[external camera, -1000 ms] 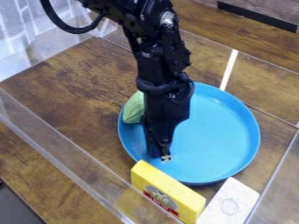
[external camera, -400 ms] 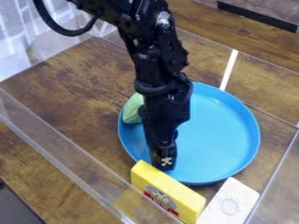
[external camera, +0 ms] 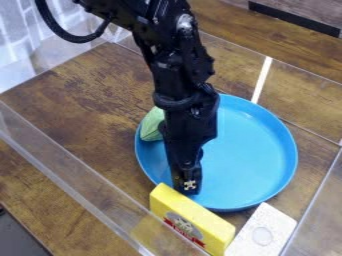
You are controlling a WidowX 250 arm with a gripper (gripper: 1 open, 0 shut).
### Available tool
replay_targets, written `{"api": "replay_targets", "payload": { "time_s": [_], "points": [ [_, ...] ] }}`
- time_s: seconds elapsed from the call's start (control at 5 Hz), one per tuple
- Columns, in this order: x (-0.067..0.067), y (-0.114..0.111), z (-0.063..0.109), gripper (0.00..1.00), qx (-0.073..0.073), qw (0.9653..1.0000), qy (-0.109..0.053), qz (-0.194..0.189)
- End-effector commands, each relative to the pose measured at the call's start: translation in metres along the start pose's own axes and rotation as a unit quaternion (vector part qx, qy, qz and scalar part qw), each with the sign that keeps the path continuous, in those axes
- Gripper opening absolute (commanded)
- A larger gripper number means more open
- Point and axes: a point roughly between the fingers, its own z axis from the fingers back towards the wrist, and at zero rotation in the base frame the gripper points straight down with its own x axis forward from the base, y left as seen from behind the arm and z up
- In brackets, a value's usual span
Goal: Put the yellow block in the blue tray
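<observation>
- The black robot arm (external camera: 171,70) is reaching in from the upper left, with its last link hanging nearly vertical over the near-left part of the blue tray (external camera: 267,140).
- The gripper (external camera: 189,185) is pointing straight down, its tips sitting low, just above the tray's near rim.
- The fingers are standing slightly parted and are gripping nothing; the gap between them is small in this view.
- The yellow block (external camera: 190,217) is lying on the wooden table (external camera: 80,90), outside the tray, just beyond its near rim and directly below the gripper tips in the picture. Whether the tips are touching the block cannot be told.
- A green textured object (external camera: 155,124) is resting at the tray's left edge, partly hidden behind the arm.
- A white square (external camera: 263,234) is lying just right of the block, near the bottom edge of the view.
- The right half of the tray is showing bare blue surface.
- A clear wall (external camera: 67,170) is bordering the table on the near-left side, close to the block.
</observation>
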Motion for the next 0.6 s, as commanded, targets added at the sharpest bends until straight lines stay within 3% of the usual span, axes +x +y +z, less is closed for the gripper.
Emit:
{"api": "replay_targets", "payload": {
  "time_s": [0.0,0.4],
  "points": [
    [0.0012,-0.0016,-0.0005,1.0,0.0,0.9998,-0.007,-0.018],
    [0.0036,-0.0035,-0.0016,1.0,-0.001,0.9993,-0.014,-0.035]
  ]
}}
